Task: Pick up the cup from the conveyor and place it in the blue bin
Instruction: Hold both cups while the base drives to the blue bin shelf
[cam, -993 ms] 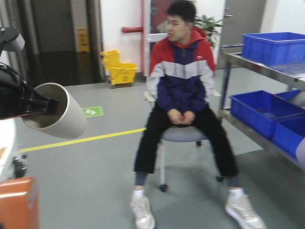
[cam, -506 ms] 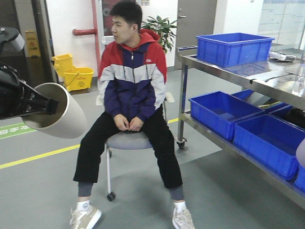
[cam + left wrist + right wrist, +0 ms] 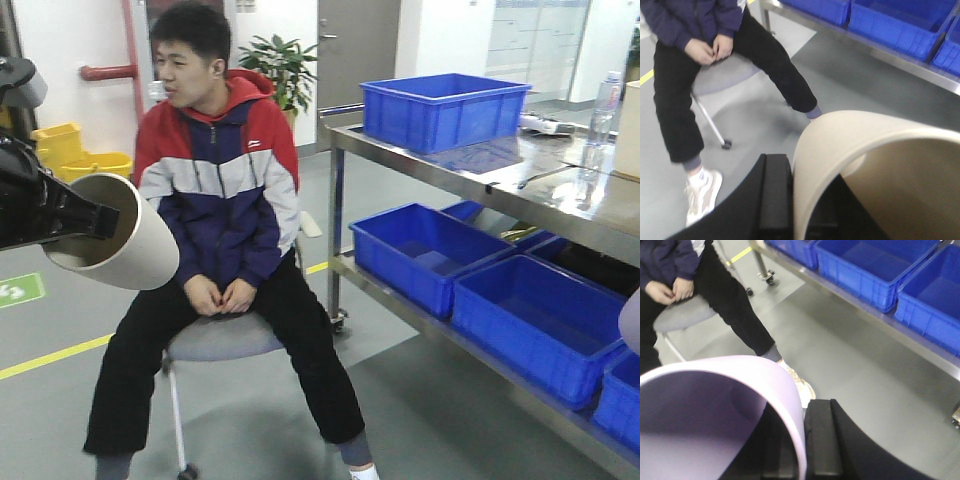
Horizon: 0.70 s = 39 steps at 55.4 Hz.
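Observation:
My left gripper (image 3: 801, 200) is shut on the wall of a cream cup (image 3: 880, 150), one finger (image 3: 776, 195) outside and one inside the rim. In the front view that cup (image 3: 120, 245) lies on its side in the gripper (image 3: 98, 220) at the left edge. My right gripper (image 3: 802, 440) is shut on the wall of a lilac cup (image 3: 715, 405); only a sliver of that cup (image 3: 631, 320) shows at the front view's right edge. Blue bins stand on a steel rack: one on top (image 3: 445, 108), others on the lower shelf (image 3: 430, 250) (image 3: 545, 320). The conveyor is out of view.
A man in a red, white and navy jacket (image 3: 215, 200) sits on a stool (image 3: 210, 340) ahead left, his legs spread toward me. The steel rack (image 3: 560, 205) runs along the right. A yellow mop bucket (image 3: 85, 160) and a plant (image 3: 280, 65) stand behind.
The whole scene has slid left in the front view: man and rack shifted left, more of the rack and bins now show. Both cups stay held the same way.

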{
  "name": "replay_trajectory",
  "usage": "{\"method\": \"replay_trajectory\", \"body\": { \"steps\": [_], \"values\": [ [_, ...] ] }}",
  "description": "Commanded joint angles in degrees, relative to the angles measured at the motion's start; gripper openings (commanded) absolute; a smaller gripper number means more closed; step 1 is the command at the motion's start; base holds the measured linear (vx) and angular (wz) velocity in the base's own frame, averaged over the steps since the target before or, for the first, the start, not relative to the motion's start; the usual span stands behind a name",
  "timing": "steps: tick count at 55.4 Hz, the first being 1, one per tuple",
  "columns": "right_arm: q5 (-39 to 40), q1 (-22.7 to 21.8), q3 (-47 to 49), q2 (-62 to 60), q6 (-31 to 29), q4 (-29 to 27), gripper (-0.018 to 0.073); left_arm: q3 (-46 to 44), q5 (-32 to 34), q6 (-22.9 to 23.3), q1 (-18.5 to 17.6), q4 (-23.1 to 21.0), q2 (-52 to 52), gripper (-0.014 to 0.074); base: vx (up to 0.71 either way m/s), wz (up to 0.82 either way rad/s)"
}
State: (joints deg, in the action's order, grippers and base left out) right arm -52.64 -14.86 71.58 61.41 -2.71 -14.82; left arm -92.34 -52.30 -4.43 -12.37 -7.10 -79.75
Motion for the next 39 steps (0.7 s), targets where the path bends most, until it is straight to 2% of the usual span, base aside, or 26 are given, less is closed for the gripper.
{"method": "replay_trajectory", "body": {
  "steps": [1,39],
  "values": [
    [4.2,-0.3,1.8,-0.9,-0.4,-0.9,-0.0009,-1.9,4.4,0.4,-0.2,-0.9,1.8,-0.0006,0.38,-0.29],
    [4.3,-0.3,1.8,-0.9,-0.4,-0.9,-0.0009,-1.9,4.4,0.4,-0.2,-0.9,1.8,-0.0006,0.37,-0.46]
  ]
}}
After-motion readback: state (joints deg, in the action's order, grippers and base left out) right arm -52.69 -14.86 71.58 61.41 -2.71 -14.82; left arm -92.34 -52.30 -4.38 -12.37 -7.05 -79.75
